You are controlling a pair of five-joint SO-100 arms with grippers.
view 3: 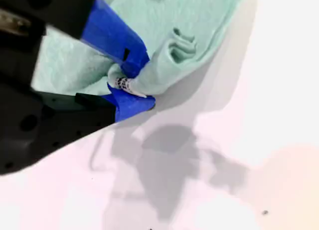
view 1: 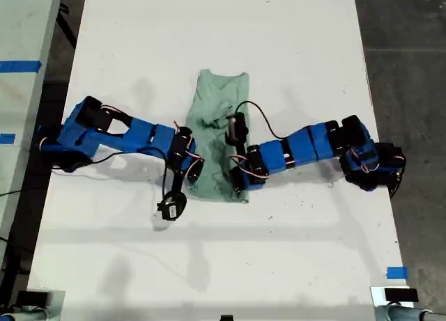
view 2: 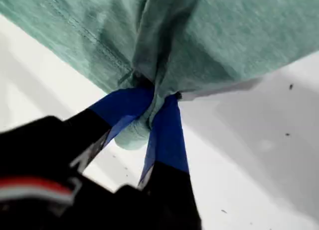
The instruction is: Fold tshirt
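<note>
Mid-fold on the white table point(view 1: 293, 49): the tshirt point(view 1: 219, 115) lay bunched into a narrow strip at the middle of the exterior view, with both blue arms meeting over its near end. My first gripper point(view 2: 155, 108) had its blue-taped jaws pinched nearly closed on a gathered pleat at the hem, cloth squeezed out between them. My second gripper point(view 3: 130, 88) was likewise clamped on a rolled edge of the fabric, with what looked like the small white tag point(view 3: 123, 84) caught in the bite. I could not tell from the wrist views which arm in the exterior view was which. The risk, as I judged it, lay in the thin grips: each jaw held only a small fold, so an uneven pull could slip one corner free, twisting the strip. Any slack drag across the table could also rumple the layers beneath.
</note>
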